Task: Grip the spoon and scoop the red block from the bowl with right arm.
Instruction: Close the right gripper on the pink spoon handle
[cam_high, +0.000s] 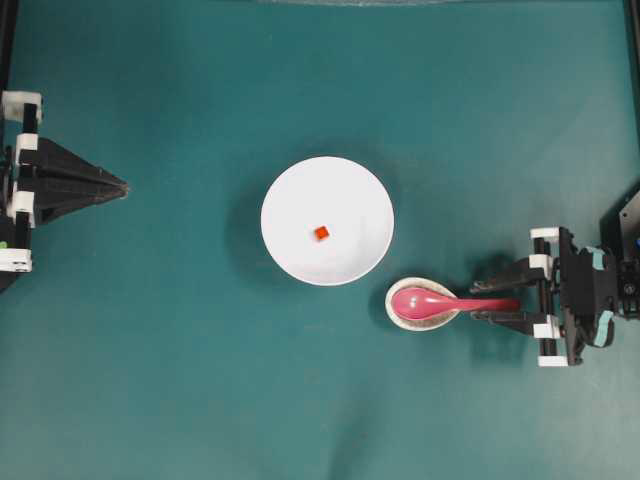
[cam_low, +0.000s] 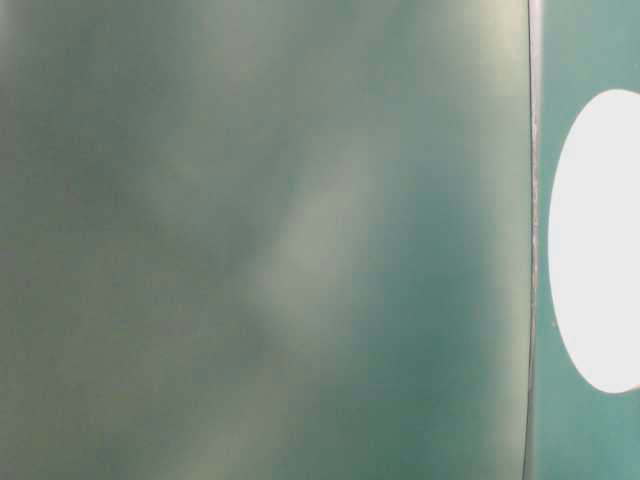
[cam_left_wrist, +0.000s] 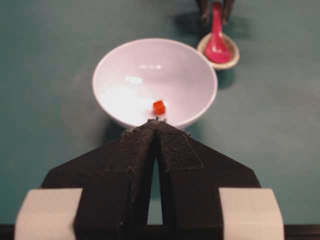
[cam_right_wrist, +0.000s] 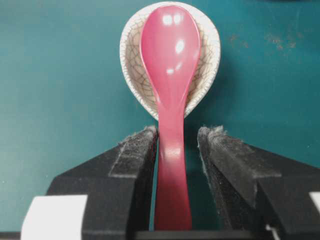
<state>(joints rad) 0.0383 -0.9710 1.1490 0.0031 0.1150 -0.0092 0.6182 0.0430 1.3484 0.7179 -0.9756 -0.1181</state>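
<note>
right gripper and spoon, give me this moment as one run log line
right gripper: open, jaws astride spoon handle | spoon: on spoon rest | red block: in bowl | left gripper: shut, idle

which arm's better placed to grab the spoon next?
Right. Its gripper already straddles the spoon handle, fingers not yet clamped. The left gripper is shut, across the bowl from it.

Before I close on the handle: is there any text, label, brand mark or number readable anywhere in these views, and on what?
None: no readable text in any view.
Glossy pink-red spoon: plain, only glare spots.
Speckled cream egg-shaped rest: crackle lines, no marks.
Large white bowl and tiny red-orange block: unmarked.
Right gripper and left gripper: bare black pads, blank white fittings.
Table-level view: too blurred to tell.
</note>
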